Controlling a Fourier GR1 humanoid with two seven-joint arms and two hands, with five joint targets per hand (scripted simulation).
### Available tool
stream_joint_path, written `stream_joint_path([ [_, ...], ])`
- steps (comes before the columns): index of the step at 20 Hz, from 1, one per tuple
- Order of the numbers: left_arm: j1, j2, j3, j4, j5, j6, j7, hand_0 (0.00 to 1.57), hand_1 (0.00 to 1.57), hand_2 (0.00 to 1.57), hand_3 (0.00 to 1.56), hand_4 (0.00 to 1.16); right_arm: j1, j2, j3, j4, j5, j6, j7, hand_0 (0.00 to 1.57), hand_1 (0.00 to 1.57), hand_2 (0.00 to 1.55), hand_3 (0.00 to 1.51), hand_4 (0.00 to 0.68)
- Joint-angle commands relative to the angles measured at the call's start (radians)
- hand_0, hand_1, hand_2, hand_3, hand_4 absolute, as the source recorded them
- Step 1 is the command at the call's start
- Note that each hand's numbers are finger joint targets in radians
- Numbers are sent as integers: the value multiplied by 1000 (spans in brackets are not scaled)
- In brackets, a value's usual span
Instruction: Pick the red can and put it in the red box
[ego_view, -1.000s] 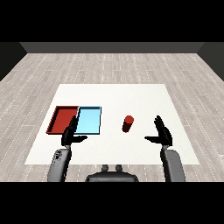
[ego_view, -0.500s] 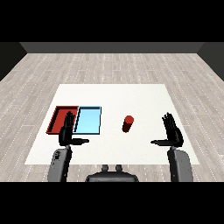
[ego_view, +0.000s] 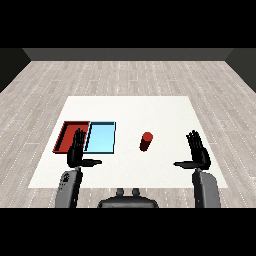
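Note:
The red can (ego_view: 146, 141) stands upright on the white table (ego_view: 165, 115), right of the two trays. The red tray (ego_view: 68, 134) lies at the left with the light blue tray (ego_view: 102, 137) beside it on its right. My right hand (ego_view: 199, 151) is raised to the right of the can, well apart from it, fingers straight and thumb pointing left toward it. My left hand (ego_view: 78, 150) hovers over the near edges of the trays, fingers straight and thumb out to the right. Neither hand holds anything.
The table's near edge runs just behind my forearms. A grey plank floor (ego_view: 125, 75) surrounds the table.
My right hand has drifted further right, away from the can, and slightly nearer to me. The left hand, the can and the trays have stayed where they were.

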Motion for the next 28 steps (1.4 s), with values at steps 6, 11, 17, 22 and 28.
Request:
stream_joint_path([
  [6, 0, -13, 15, -12, 13, 1, -14, 0, 0, 0, 0, 0, -76, 26, 17, 85, 31, -11, 32, 0, 0, 0, 0, 0],
  [11, -41, 6, 53, 53, 38, -23, -28, 0, 0, 0, 0, 0, -142, 19, 30, 153, 71, -17, 13, 0, 0, 0, 0, 0],
  [17, -35, 40, 84, -28, 76, -39, 35, 0, 0, 0, 0, 0, -161, 72, 58, 101, 40, -70, 116, 0, 0, 0, 0, 0],
  [22, -20, -4, 52, 44, 32, -18, -53, 0, 0, 0, 0, 0, -238, 84, 52, 220, -9, -43, 121, 0, 0, 0, 0, 0],
  [28, -47, -32, 21, 10, 4, 34, 9, 0, 0, 0, 0, 0, -397, 104, 38, 553, 41, -53, -47, 0, 0, 0, 0, 0],
])
